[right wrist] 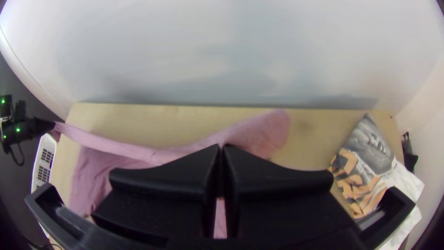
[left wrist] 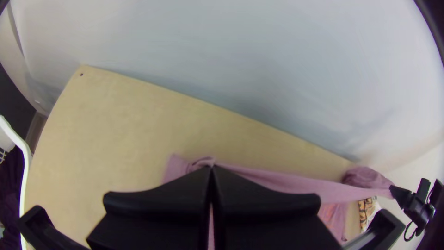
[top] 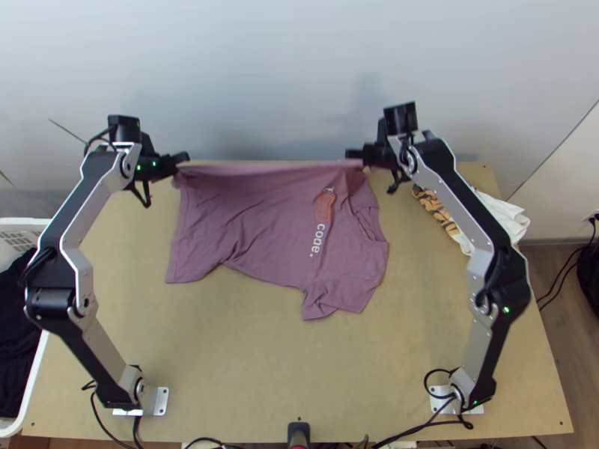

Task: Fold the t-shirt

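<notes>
Top view: t-shirt (top: 262, 224) is clamped in closed jaws of left gripper (top: 183, 158), 10 o'clock, and right gripper (top: 352, 154), 1 o'clock.

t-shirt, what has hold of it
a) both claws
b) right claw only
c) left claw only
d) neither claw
a, since the left claw and the right claw are each shut on the t-shirt, with a strip of its cloth stretched between them.
</notes>
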Robot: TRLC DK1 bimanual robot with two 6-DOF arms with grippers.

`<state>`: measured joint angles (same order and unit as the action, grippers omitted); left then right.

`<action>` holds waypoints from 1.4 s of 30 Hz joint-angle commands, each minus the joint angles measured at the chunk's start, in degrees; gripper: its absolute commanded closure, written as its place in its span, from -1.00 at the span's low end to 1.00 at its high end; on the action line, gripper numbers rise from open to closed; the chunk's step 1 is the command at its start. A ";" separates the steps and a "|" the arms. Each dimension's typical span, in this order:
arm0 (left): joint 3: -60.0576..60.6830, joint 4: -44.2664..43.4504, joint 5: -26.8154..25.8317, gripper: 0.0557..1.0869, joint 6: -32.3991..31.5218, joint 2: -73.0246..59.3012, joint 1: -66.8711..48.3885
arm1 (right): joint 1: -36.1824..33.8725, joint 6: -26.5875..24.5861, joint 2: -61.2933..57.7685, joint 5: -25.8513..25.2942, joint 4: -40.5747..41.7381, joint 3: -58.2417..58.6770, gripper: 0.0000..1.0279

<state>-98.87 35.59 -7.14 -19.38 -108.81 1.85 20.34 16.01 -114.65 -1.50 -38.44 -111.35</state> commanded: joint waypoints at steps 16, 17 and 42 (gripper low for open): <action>31.19 -8.44 -2.53 0.92 8.21 13.89 0.26 | 1.63 0.86 13.40 9.93 -1.55 31.11 0.94; 31.99 -8.79 -2.44 0.92 8.39 13.89 0.26 | 1.63 0.86 13.22 9.93 -1.55 31.90 0.94; 38.31 10.90 -4.11 -0.88 18.85 24.00 6.41 | -2.76 12.38 26.14 14.15 -11.75 34.18 -0.92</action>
<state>-63.02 37.52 -10.52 -7.20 -88.51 6.24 18.92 24.64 -95.13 11.79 -46.92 -79.07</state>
